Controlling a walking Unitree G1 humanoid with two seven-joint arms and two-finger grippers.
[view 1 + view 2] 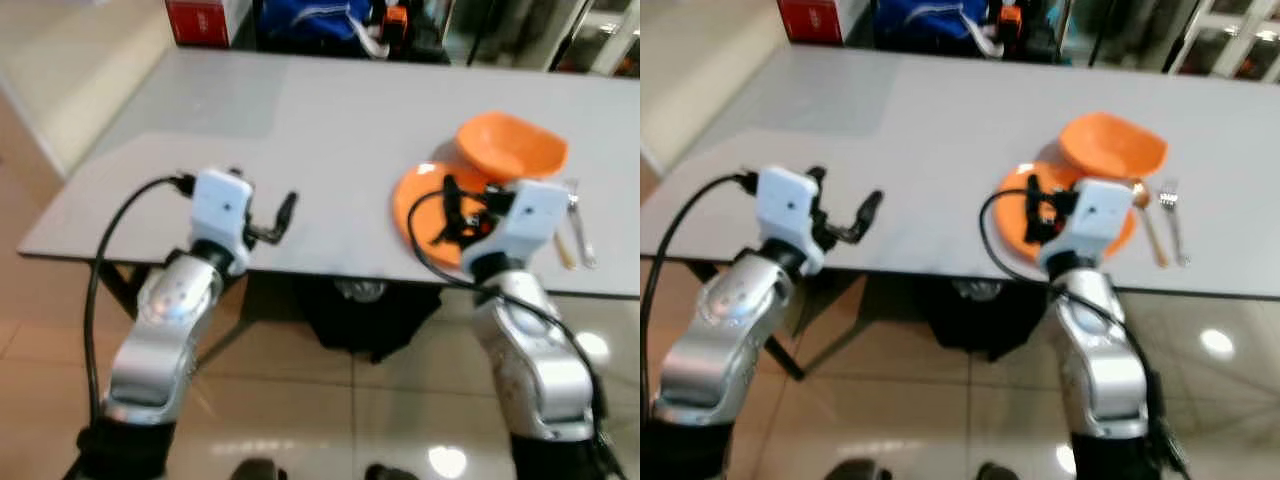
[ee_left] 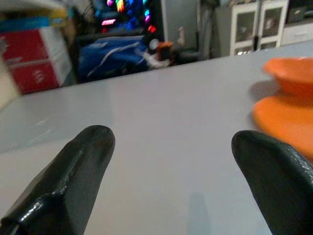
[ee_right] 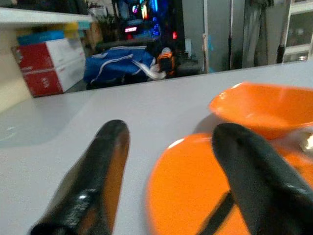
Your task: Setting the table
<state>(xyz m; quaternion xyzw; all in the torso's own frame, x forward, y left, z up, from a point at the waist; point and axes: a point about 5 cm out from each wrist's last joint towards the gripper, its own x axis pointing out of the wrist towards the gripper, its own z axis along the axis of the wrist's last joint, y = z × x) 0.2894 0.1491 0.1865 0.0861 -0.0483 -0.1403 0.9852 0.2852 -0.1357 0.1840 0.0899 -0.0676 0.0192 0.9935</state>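
The orange plate [image 1: 1025, 205] lies flat near the table's [image 1: 300, 130] near edge toward its right end, with an orange bowl [image 1: 1112, 148] tilted on its far rim and a fork [image 1: 1173, 215] and a spoon [image 1: 1147, 222] just beside it on the right; plate and bowl look like light, stiff, smooth plastic, probably slippery, best pinched at the raised rim. The right gripper [image 3: 171, 171] hovers low over the plate's near-left rim, fingers spread and empty, while the left gripper [image 2: 171, 166], likewise spread and empty, hangs over bare tabletop by the near edge, well apart from the dishes. The table is smooth pale grey, standing on glossy tan tiles, with a blue bag [image 3: 120, 66] and a red box [image 3: 46, 68] beyond its far edge.
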